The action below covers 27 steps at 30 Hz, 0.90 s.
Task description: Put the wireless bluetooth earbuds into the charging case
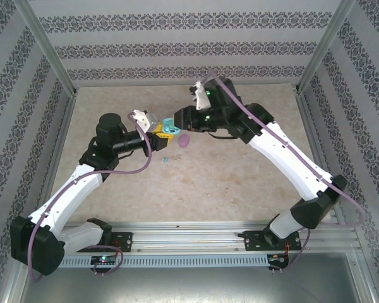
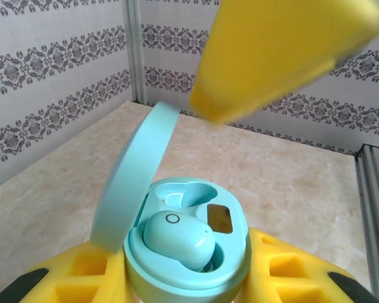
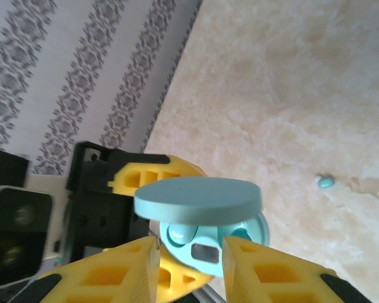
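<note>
**Left wrist view: one socket empty, lid exposed**

We see the left claw (image 1: pixel 156 130) clamped on the blue case (image 2: pixel 239 255). The lid (image 2: pixel 129 189) stands open, one bud (image 2: pixel 177 242) sits in the near socket, and the far socket (image 2: pixel 192 192) is empty. The right claw (image 3: pixel 191 268) hangs just over the case, part open with nothing between its fingers. The second bud (image 3: pixel 326 182) lies on the table (image 3: pixel 290 95), well apart from the case.

We judge the lid the main hazard: a careless move by the right claw could knock it shut or twist the case in the left grip. The seated bud looks slightly proud, so a tilt might spill it. The second bud is tiny and smooth, so a pinch off-centre could flick it away.
</note>
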Motion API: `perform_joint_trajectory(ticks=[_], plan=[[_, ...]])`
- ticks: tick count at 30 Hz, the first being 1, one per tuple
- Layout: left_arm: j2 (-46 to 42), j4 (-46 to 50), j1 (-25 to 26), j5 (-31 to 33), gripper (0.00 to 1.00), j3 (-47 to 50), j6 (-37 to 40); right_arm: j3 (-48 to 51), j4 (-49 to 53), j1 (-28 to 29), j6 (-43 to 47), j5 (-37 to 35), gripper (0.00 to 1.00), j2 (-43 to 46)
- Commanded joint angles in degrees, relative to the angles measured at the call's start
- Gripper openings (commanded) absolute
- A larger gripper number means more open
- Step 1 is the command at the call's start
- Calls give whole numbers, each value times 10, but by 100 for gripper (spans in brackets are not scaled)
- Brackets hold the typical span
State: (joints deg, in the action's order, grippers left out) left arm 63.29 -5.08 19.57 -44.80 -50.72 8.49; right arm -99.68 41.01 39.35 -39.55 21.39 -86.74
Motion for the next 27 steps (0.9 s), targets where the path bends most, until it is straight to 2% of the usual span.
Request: perform_joint_trajectory(ticks=[1, 5, 8, 13, 18, 21, 27], plan=[[-20, 5, -14, 19, 7, 22, -24, 28, -27, -31, -19, 12, 31, 42], [-52, 9, -26, 46, 6, 51, -44, 86, -2, -70, -34, -24, 31, 50], [-81, 30, -26, 63, 6, 68, -41, 131, -22, -76, -53, -16, 31, 25], [-131, 82, -26, 91, 7, 82, -22, 178, -113, -50, -113, 9, 31, -45], [-154, 114, -27, 106, 7, 84, -10, 197, -205, -15, -186, 21, 36, -143], [-152, 112, -26, 104, 6, 83, -9, 197, -243, 2, -219, 12, 38, -199], [-136, 93, -26, 98, 7, 81, -10, 195, -303, 19, -284, 8, 36, -289]])
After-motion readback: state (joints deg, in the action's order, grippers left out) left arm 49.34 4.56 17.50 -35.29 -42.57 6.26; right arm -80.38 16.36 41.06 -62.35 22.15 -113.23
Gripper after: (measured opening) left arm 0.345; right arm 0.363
